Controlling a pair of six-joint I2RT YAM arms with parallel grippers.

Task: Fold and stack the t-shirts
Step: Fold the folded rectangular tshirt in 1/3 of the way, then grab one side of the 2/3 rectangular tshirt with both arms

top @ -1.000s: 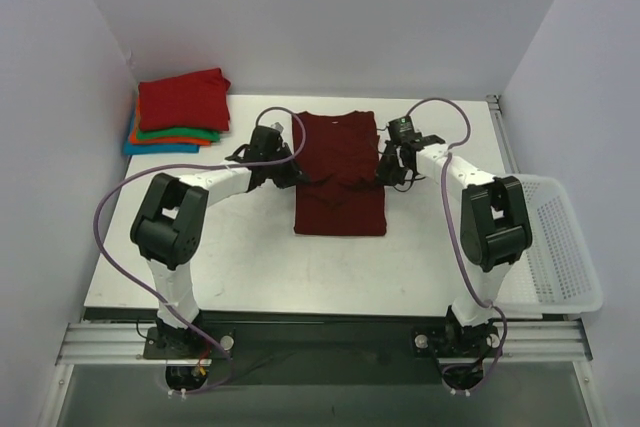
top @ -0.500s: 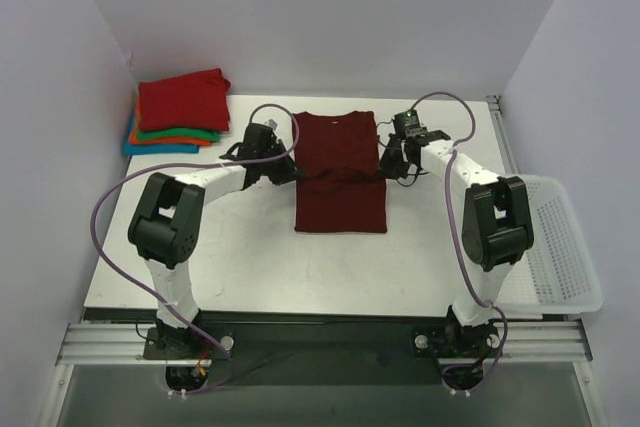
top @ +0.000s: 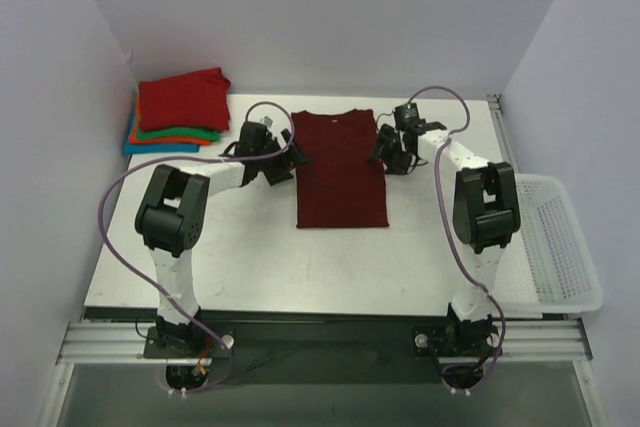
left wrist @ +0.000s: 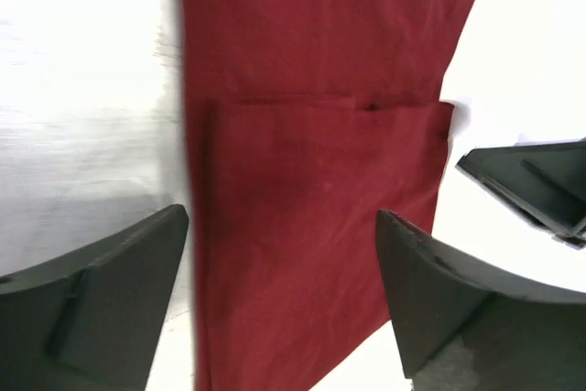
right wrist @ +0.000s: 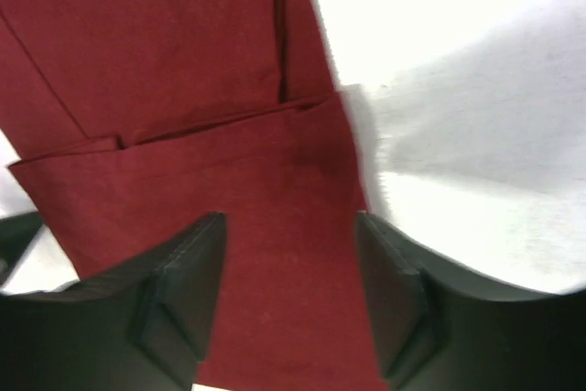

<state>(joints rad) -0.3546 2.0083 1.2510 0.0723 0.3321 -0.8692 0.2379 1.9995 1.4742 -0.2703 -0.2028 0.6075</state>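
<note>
- the dark maroon t-shirt (top: 340,169) lies flat in the middle of the table (top: 300,267), folded into a narrow rectangle. its long axis runs near to far, collar end away from the arm bases.
- the left gripper (top: 283,162) is at its left edge and the right gripper (top: 387,150) at its right edge. both wrist views show fingers spread wide over the cloth, gripping nothing.
- only the wrist views show the folded-up hem edge crossing the cloth.
- only the top view shows the folded stack (top: 180,112), red on top, at the far left, and the white basket (top: 565,247) at the right.
</note>
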